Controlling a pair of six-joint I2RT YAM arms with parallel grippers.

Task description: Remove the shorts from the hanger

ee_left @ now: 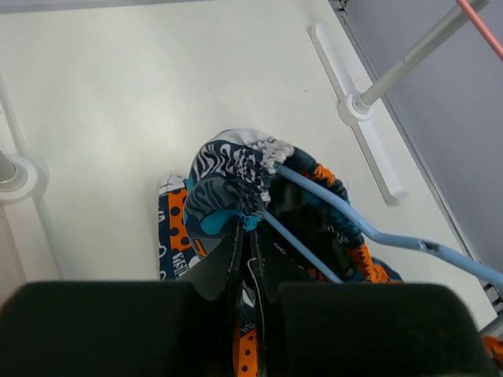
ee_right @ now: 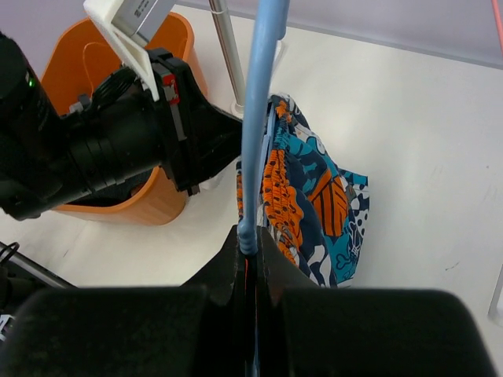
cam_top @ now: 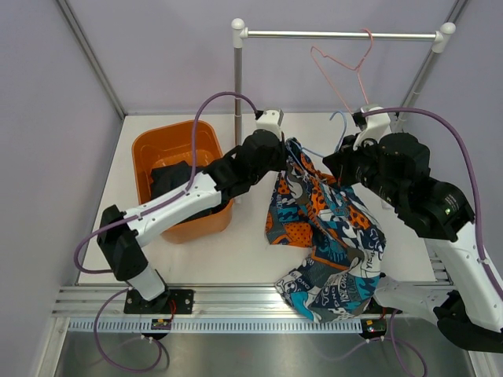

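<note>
Stripping step, centre frame: gripping blue hanger (ee_right: 259, 118) with right gripper (ee_right: 250, 236), pinching shorts (ee_left: 228, 169) waistband with left gripper (ee_left: 247, 229). Next: probably slide waistband off hanger's end, holding hanger steady.

I see two arms of one build: the left arm (cam_top: 169, 206) and right arm (cam_top: 428, 200) mix white link shells with chunky black joint housings, each trailing a looping purple cable (cam_top: 228, 93) (a green light (ee_right: 31, 81) glows on the left one). The claw fingers (ee_left: 218, 265) are matte black.
</note>
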